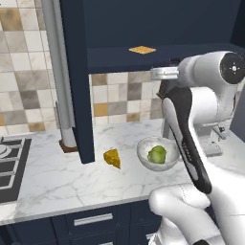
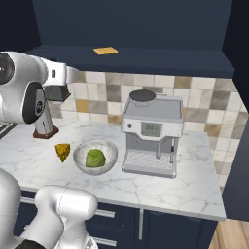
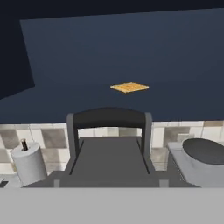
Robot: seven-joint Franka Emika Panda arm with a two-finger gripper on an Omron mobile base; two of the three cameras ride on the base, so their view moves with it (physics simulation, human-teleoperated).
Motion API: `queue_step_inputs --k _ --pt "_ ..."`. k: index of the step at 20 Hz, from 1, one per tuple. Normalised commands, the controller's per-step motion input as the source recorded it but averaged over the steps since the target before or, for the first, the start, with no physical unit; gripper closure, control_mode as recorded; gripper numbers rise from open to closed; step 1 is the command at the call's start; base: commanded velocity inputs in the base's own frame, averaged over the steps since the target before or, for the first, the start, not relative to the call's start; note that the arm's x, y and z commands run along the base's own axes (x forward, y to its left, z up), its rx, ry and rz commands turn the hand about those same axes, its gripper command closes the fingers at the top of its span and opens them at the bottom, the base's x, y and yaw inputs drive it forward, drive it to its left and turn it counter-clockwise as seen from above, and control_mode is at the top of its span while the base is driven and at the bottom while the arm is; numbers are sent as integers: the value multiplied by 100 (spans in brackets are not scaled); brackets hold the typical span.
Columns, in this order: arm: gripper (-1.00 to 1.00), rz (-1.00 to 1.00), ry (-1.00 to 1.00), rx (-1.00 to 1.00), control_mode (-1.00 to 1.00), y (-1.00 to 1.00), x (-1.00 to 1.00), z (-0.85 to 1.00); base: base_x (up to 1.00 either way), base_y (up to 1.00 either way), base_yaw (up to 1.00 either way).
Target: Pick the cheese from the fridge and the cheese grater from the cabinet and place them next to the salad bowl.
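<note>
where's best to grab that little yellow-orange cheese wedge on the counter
Probably pinch the small yellow-orange cheese wedge across its flat side faces, coming down from above: it sits free on the marble counter, apart from the pale translucent bowl.

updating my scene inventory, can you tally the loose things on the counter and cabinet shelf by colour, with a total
yellow-orange: 2, the cheese on the counter and the flat checkered square on the cabinet shelf
pale with green: 1, the salad bowl beside the cheese
dark grey: 1, the cheese grater, held in the gripper
silver: 1, the coffee machine
white: 1, the paper towel roll
total: 6
</note>
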Motion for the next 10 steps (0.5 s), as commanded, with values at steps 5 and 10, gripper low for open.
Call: queue_step_inputs --k 5,10 --pt "100 -5 7 4 -100 44 -25 -65 0 0 0" --pt "100 -3 2 8 -100 36 -7 -67 0 0 0"
